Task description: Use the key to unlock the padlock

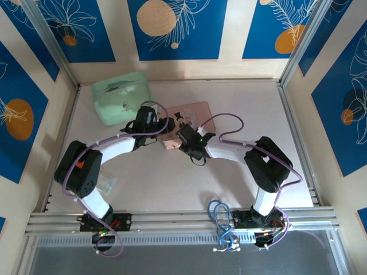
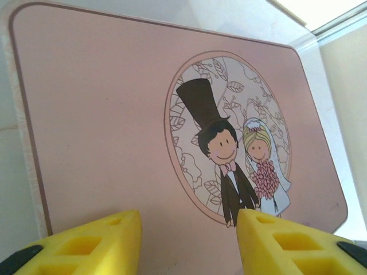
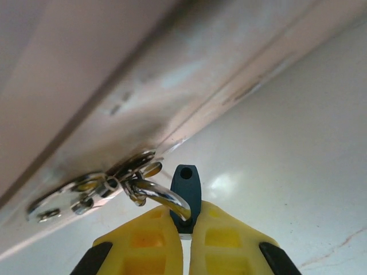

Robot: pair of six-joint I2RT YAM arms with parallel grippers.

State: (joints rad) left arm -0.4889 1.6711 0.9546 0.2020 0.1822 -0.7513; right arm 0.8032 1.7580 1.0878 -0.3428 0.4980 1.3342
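Top external view: both arms reach in to the middle of the pale table (image 1: pixel 172 177), the left gripper (image 1: pixel 167 124) and the right gripper (image 1: pixel 184 133) meeting at the near left corner of the pink tin (image 1: pixel 198 110). That corner shows between the grippers, but finger positions cannot be told here, and nothing small there can be made out. A green case (image 1: pixel 121 98) lies far left, apart from the tin. Wall panels (image 1: pixel 172 28) in blue, with leaf and orange-disc prints, enclose the table. An aluminium rail (image 1: pixel 183 217) runs along the near edge, with a blue cable (image 1: pixel 221 215) looped over it. Left wrist view: the left gripper (image 2: pixel 189 243) stands spread, its yellow fingers (image 2: pixel 109 240) well apart with nothing held, and the tin's lid (image 2: pixel 103 114) with its bride-and-groom picture lies beyond, its near edge cut off. Right wrist view: the right gripper (image 3: pixel 184 232) is pressed together on the blue padlock (image 3: pixel 186 186), whose lower body is hidden between the fingers (image 3: pixel 143 246). The silver shackle (image 3: pixel 166 197) passes through the tin's metal clasp (image 3: pixel 86 195) at the side wall. The tin wall is blurred at this range, and white table surface lies to the right.
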